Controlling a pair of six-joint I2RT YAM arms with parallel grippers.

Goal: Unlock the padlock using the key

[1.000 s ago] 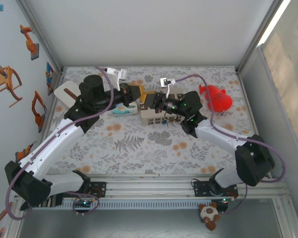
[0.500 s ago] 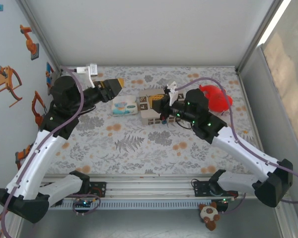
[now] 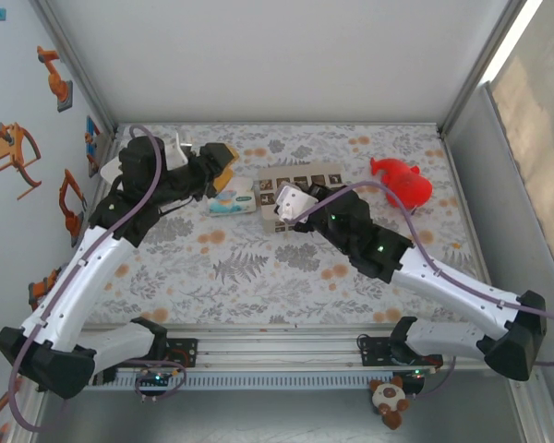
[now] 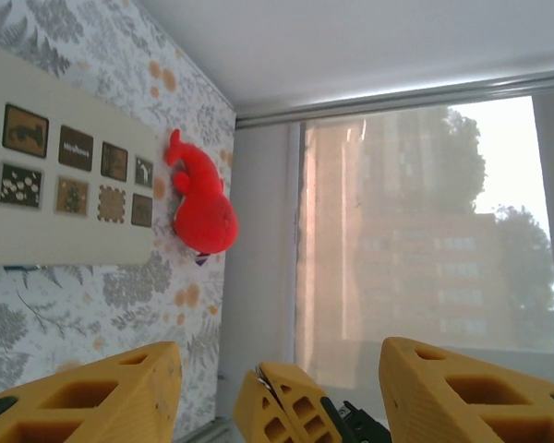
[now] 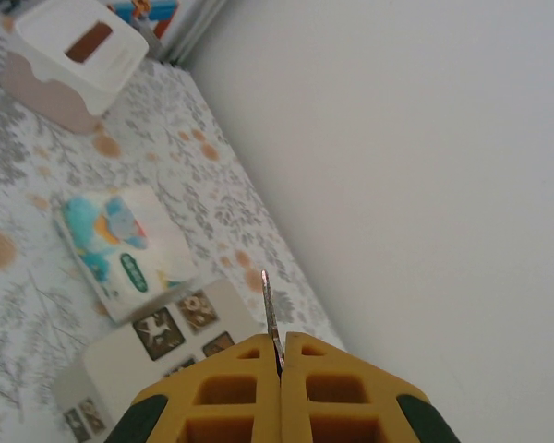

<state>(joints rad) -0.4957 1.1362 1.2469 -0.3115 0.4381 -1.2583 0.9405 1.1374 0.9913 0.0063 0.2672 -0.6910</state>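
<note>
**Key pinched in right gripper, left gripper open**

The right gripper [image 5: 282, 349] is clamped on the key [image 5: 268, 305], whose thin blade points to twelve o'clock in the right wrist view. From above, this gripper sits near the middle of the table [image 3: 258, 268], at seven o'clock of the picture box [image 3: 305, 175]. The left gripper [image 4: 279, 360], at ten o'clock, has its fingers spread wide. The tissue pack [image 3: 231, 197] lies at nine o'clock of the right gripper, and the red plush [image 3: 402, 182] at two o'clock.

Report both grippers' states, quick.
Left gripper: open, holding nothing.
Right gripper: closed, pinching the key.
</note>
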